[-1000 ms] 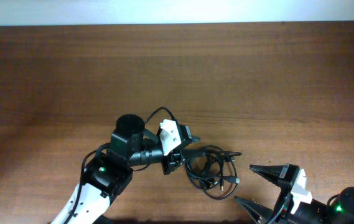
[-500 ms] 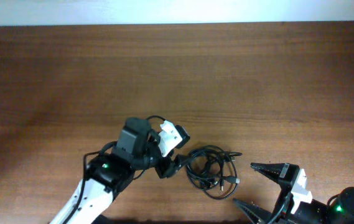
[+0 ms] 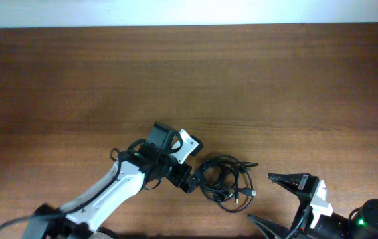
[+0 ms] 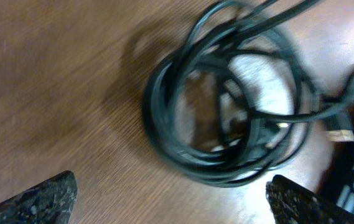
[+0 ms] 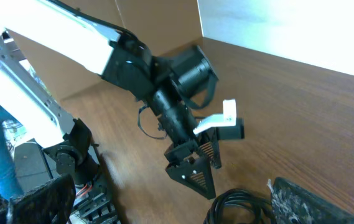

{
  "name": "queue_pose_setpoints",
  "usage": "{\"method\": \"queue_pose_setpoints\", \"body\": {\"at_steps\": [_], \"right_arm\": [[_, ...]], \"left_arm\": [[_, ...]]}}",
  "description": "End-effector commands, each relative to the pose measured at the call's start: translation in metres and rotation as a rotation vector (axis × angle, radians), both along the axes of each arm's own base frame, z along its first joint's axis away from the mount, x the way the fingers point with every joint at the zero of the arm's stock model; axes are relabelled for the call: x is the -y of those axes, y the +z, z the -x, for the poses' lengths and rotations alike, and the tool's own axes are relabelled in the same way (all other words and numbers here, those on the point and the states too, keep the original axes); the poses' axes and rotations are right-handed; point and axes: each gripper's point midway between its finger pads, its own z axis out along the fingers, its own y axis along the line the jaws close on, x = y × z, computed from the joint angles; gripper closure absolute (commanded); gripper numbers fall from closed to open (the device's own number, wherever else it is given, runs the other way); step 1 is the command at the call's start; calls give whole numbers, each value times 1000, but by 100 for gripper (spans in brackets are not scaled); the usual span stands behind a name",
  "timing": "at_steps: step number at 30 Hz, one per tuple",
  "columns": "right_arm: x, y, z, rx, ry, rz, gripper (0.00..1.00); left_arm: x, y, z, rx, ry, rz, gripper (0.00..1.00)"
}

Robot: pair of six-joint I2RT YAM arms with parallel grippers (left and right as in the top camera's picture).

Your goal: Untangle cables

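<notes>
Both sets of jaws stand wide apart and carry nothing: my left gripper (image 4: 170, 186) hovers at the left rim of the cables (image 3: 225, 179), while my right gripper (image 3: 260, 196) sits just off their right side. The bundle lies knotted on the table (image 3: 76, 79) (one plug pokes out rightward). I judge this the reach-in step; next, each side needs its own strand to pinch and draw apart.

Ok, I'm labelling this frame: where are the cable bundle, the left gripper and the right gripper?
cable bundle (image 3: 223, 178), overhead view, coiled loops.
left gripper (image 4: 170, 186), left wrist view, midway between fingertips.
right gripper (image 3: 260, 196), overhead view, midway between fingertips.
</notes>
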Motion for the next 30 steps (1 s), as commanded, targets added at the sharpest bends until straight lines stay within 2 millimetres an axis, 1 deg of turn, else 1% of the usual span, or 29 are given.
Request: {"method": "queue_pose_setpoints", "body": {"at_steps": [1,3,5,11,16,19,21,23,27,30], "right_arm": [[1,6,2,25,-7,1,1],[1,6,2,25,-8,1,1],[1,6,2,25,-9,1,1],[1,5,2,25,-11,2,1],[1,5,2,25,-11,2,1],[1,5,2,25,-11,2,1],[2,5,1,26,-17,5,1],[4,4,-2,26,-37,12,1],[6,3,-4,25,-53,18,1],[6,3,-4,25,-53,18,1]], "left_arm": [[-8,-21,-1,-74,72,-61,1],[-9,-27,1,-106,88,-73,1],[-9,-28,2,-110,88,-76,1],[-6,-26,-5,-80,88,-57,1],[-5,-26,-2,-93,83,-52,1],[0,-22,2,-116,73,-18,1],[-2,-25,9,-180,122,-34,1],[-3,-28,12,-202,159,-63,1],[-12,-38,6,-173,283,-174,1],[-9,-38,5,-163,290,-177,1]]}}
